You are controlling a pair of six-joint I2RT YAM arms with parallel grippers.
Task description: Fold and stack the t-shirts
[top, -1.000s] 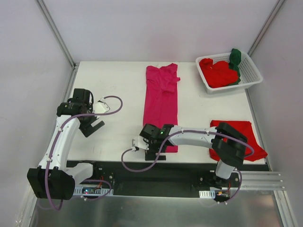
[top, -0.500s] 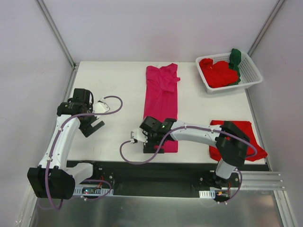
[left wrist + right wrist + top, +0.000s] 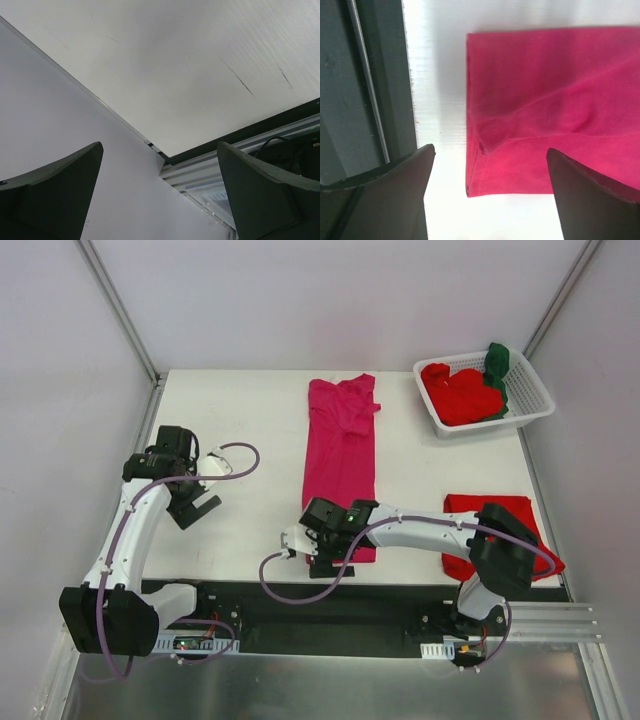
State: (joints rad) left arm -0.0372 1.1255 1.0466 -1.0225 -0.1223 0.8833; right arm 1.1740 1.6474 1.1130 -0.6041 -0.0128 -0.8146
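A magenta-pink t-shirt (image 3: 341, 440) lies folded into a long strip down the middle of the table. My right gripper (image 3: 322, 552) hovers open over its near end. In the right wrist view the hem corner of that t-shirt (image 3: 530, 125) lies between the fingers of my right gripper (image 3: 490, 150), which touch nothing. A folded red t-shirt (image 3: 522, 515) lies at the near right, partly hidden by the right arm. My left gripper (image 3: 196, 507) stands open over bare table at the left, holding nothing. In the left wrist view, my left gripper (image 3: 157, 145) frames bare table, its edge and the grey wall beyond.
A white slotted basket (image 3: 530, 400) at the far right holds crumpled red t-shirts (image 3: 460, 395) and a dark green one (image 3: 497, 360). The black rail (image 3: 365, 90) runs along the table's near edge, close to my right gripper. Grey walls enclose the table.
My right gripper shifted slightly over the magenta shirt's near end, first away from the near edge and then back toward it. The left arm has barely moved.
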